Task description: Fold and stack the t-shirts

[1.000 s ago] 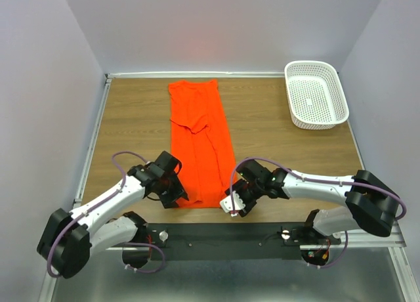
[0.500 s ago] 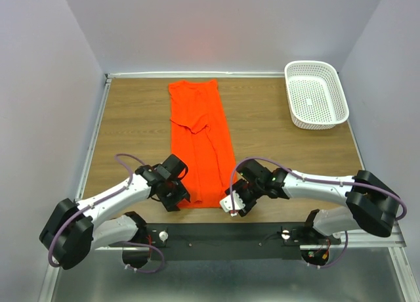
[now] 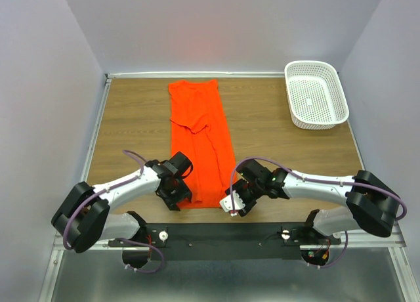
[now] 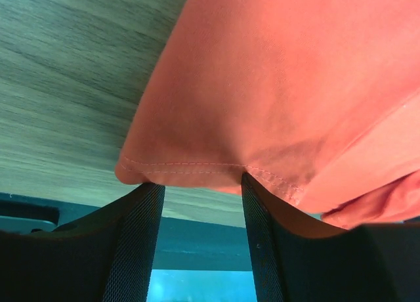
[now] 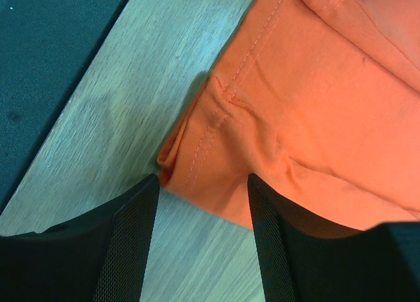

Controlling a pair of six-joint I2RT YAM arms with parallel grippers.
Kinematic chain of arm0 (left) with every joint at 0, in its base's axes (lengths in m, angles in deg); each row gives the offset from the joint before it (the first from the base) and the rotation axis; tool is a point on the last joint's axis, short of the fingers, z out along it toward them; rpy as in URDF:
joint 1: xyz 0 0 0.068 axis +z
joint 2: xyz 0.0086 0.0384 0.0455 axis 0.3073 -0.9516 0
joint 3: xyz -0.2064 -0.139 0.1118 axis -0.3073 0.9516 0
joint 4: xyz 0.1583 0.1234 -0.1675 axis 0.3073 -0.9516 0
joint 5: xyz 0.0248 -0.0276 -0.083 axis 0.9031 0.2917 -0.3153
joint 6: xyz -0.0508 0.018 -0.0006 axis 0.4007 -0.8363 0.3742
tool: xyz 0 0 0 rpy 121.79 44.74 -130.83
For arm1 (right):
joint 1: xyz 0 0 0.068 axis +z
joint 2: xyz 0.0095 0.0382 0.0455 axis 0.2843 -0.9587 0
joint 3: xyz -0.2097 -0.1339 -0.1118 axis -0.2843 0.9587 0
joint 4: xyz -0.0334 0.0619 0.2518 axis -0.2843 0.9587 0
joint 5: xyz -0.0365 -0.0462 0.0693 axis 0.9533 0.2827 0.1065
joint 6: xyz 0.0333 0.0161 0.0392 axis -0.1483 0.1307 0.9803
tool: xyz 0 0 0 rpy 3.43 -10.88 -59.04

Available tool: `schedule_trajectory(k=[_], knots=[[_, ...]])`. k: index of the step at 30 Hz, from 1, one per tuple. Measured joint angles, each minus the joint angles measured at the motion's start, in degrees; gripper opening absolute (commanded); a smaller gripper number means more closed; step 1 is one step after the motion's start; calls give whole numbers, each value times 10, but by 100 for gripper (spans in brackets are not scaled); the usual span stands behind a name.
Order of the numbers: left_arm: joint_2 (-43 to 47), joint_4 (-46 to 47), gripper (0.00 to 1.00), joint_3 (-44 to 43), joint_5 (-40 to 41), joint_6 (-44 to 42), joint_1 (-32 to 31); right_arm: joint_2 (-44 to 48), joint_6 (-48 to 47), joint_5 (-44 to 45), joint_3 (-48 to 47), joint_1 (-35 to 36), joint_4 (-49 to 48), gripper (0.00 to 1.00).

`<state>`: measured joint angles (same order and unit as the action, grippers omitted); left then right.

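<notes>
The left pincer [image 3: 178, 198] stands open. In its wrist view [image 4: 203, 187] the two black fingers [image 4: 134, 249] are apart, with a clear gap between them. The stitched hem of the orange t-shirt [image 4: 275, 85] runs across right at their tips. Whether the cloth touches the finger on the right cannot be told. This pincer sits low over the desk [image 3: 131, 118] at the near left corner of the shirt.

The right pincer [image 3: 232, 206] is open as well. Its wrist view [image 5: 203, 180] shows both fingers [image 5: 128, 249] spread, and the rumpled near right corner of the shirt [image 5: 315, 105] lies on the wood between and just beyond the tips. Nothing is clamped. A double line of stitching follows that edge, and the corner is bunched into a small fold.

From above, the two arms reach inward from the near edge, one to each near corner of the garment. The t-shirt [image 3: 200, 138] lies flat in the middle of the desk as a long narrow strip running from far to near. Part of it is folded over on top. Its near end stops just short of the black rail [image 3: 216, 233] that carries the arm bases.

A white perforated basket [image 3: 321, 123] rests at the far right corner of the desk, well apart from the shirt and both pincers.
</notes>
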<state>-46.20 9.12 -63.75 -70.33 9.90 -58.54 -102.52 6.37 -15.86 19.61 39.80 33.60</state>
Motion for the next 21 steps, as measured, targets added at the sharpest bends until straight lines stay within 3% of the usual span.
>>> schedule_trajectory(k=[4, 8, 12, 14, 21], knots=[[-25, -12, 46, -14, -1, -7, 0, 2, 0, 0, 0, 0, 0, 64], [-30, -8, 28, -16, -2, -13, -2, 5, 0, -3, 0, 0, 0, 62], [-30, 9, 24, -16, -2, -17, -4, 9, 0, -9, 0, 0, 0, 60], [-30, 14, 17, -15, -3, -18, -4, 10, 0, -13, 0, 0, 0, 60], [-30, 38, 15, -14, -7, -30, -4, 4, 0, -26, -1, 8, 0, 55]])
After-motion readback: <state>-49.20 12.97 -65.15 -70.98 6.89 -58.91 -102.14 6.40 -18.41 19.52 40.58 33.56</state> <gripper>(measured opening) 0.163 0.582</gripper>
